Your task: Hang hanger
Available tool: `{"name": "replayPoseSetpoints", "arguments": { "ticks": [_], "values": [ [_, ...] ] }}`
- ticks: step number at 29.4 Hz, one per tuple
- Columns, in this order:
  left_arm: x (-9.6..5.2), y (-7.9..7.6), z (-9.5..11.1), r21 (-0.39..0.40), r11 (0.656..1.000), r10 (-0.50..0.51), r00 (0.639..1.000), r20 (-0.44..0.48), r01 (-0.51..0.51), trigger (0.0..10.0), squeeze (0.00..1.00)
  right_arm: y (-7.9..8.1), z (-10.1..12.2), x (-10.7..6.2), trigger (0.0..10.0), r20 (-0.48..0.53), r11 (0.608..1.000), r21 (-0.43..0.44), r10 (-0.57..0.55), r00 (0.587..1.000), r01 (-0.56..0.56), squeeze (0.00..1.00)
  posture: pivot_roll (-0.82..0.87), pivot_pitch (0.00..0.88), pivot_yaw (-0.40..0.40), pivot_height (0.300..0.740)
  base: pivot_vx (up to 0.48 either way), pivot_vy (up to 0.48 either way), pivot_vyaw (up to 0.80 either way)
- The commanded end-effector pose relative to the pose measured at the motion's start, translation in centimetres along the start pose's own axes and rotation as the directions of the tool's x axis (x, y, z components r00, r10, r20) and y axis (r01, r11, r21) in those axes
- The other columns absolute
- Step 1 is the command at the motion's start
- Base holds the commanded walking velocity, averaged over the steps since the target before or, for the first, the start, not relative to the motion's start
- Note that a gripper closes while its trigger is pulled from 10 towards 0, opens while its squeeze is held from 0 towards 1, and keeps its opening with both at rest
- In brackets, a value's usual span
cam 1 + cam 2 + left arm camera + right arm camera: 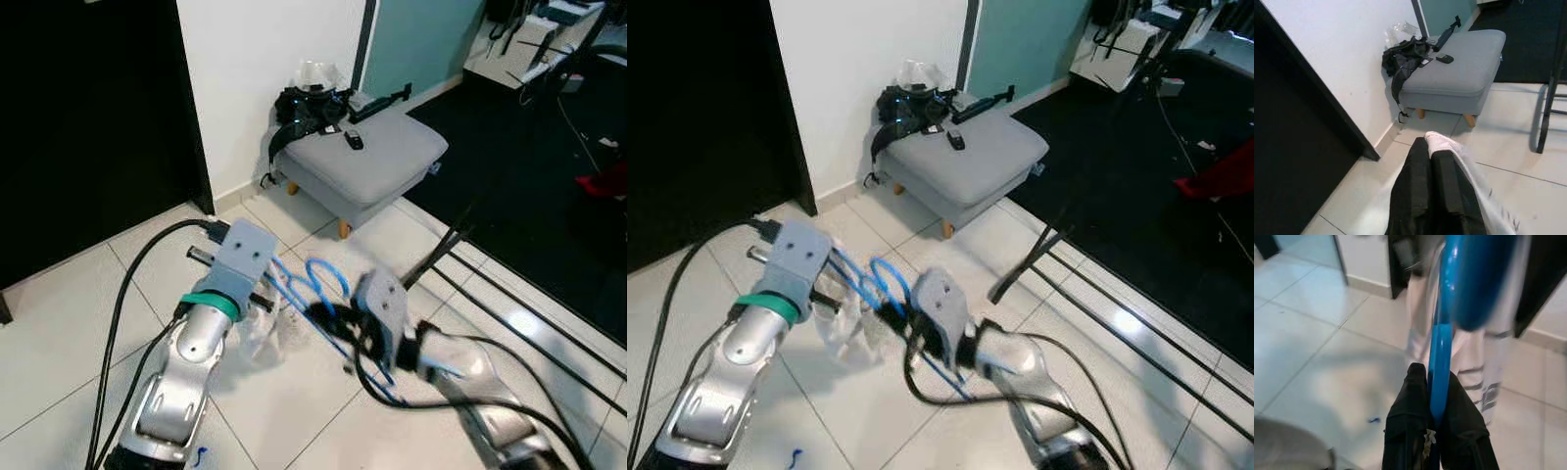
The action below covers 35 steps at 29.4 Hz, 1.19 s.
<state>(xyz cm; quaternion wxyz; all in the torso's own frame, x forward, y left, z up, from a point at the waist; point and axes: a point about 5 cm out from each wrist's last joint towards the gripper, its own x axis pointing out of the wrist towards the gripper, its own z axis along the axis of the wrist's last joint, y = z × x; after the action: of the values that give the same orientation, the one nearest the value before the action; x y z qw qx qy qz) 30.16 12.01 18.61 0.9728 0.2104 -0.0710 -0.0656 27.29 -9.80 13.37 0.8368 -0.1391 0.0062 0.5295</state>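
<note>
Right gripper [1436,418] is pinching a blue plastic hanger [315,291] between its two black fingers, holding it in the air above the tiled floor [59,343]. Left gripper [1431,161] is closed on a white cloth garment with dark stripes [1469,171] that is draping from the hanger. Both silver arms are reaching forward, with the hanger held between them.

Behind them, a grey footstool [377,157] is standing against the white wall [265,59], carrying a black bag [309,108] and a small dark remote [354,140]. A black metal rack frame [446,250] is rising from the floor on the robot's right.

The hanger's long axis is running slantwise from near the left gripper down toward the right arm, with its curved hook pointing up and away from the robot.

The grip looks narrow, so the hanger may swivel or slip while being carried. The trailing cloth could also snag or tug the hanger sideways.
</note>
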Motion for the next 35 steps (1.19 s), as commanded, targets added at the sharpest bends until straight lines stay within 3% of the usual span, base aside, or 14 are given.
{"name": "replayPoseSetpoints", "arguments": {
  "ticks": [1,2,4,13,15,25,29,31,35],
  "values": [
    [0.2,-0.2,1.8,0.01,1.0,-0.01,0.995,0.095,0.01,10.0,0.0,1.0,-0.8,-0.2,10.0,-0.027,0.998,0.004,0.057,0.998,-0.057,0.0,-0.07,0.116,0.018,0.74,0.0,0.0,0.0],
    [0.2,-0.1,2.8,-0.006,1.0,-0.026,0.99,0.141,0.028,10.0,0.0,0.8,-2.0,-0.9,10.0,-0.082,1.0,-0.009,0.025,0.996,-0.026,0.0,-0.08,0.117,0.021,0.74,0.0,0.0,0.0],
    [0.2,-0.1,3.2,-0.013,0.999,-0.035,0.987,0.157,0.038,10.0,0.0,0.7,-2.3,-1.1,10.0,-0.096,1.0,-0.016,0.018,0.995,-0.019,0.0,-0.08,0.117,0.023,0.74,0.0,0.0,0.0],
    [-0.6,-0.7,4.2,-0.011,0.991,-0.128,0.97,0.205,0.133,10.0,0.0,-0.4,-2.0,-0.8,10.0,-0.064,0.996,-0.012,-0.093,0.994,0.092,0.0,-0.07,0.116,0.036,0.74,0.0,0.0,0.0],
    [-1.2,-1.1,3.7,0.018,0.981,-0.192,0.964,0.185,0.192,10.0,0.0,-1.4,-0.3,0.1,10.0,0.03,0.989,-0.004,-0.149,0.988,0.149,0.0,-0.07,0.116,0.037,0.74,0.0,0.0,0.0],
    [-1.9,-1.9,2.9,0.045,0.964,-0.265,0.953,0.147,0.261,10.0,0.0,-2.1,2.7,1.6,10.0,0.16,0.987,-0.033,-0.149,0.976,0.157,0.0,-0.06,0.112,0.032,0.74,0.0,0.0,0.0],
    [-1.9,-2.5,3.6,0.009,0.96,-0.278,0.945,0.171,0.28,10.0,0.0,-1.8,3.2,2.7,10.0,0.185,0.99,-0.035,-0.131,0.974,0.14,0.0,-0.06,0.111,0.03,0.74,0.0,0.0,0.0],
    [-2.0,-2.6,4.7,-0.063,0.951,-0.285,0.934,0.216,0.304,10.0,0.0,-1.7,2.7,3.3,10.0,0.178,0.985,-0.041,-0.16,0.971,0.17,0.0,-0.06,0.111,0.03,0.74,0.0,0.0,0.0],
    [-2.2,-2.6,5.8,-0.122,0.932,-0.301,0.918,0.26,0.34,10.0,0.0,-1.8,2.5,3.7,10.0,0.18,0.978,-0.034,-0.198,0.964,0.207,0.0,-0.06,0.111,0.032,0.74,0.0,0.0,0.0]
  ]
}}
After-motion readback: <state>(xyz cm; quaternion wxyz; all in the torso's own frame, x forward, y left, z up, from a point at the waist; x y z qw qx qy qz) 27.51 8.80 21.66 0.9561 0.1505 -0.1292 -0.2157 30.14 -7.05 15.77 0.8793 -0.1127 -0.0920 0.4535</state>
